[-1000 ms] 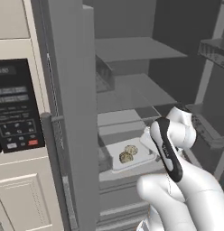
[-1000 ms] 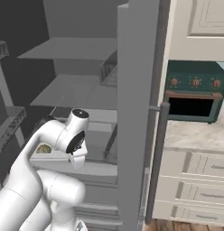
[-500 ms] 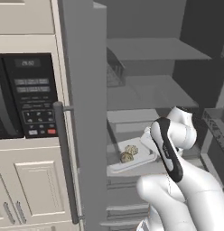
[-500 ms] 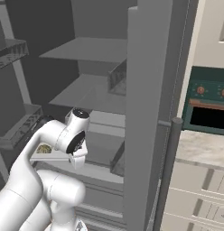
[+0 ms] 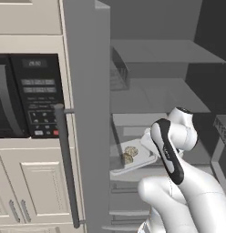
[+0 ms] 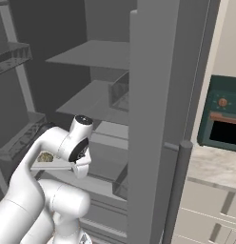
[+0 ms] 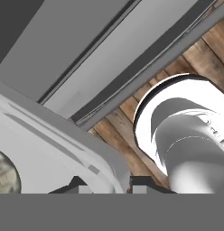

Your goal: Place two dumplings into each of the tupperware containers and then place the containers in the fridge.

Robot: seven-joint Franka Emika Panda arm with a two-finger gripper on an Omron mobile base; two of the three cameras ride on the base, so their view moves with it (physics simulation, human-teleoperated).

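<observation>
A: While my arm folds at the elbow, where's my gripper?
B: Nearly closed, pinching the tupperware container's rim; two dumplings inside, before the open fridge shelves.

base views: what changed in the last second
The base drove, so the whole scene shifted: the microwave and fridge door handle slid rightward in the left view. The hand kept its grip on the shallow light-grey tupperware tray, two beige dumplings unmoved inside.
</observation>
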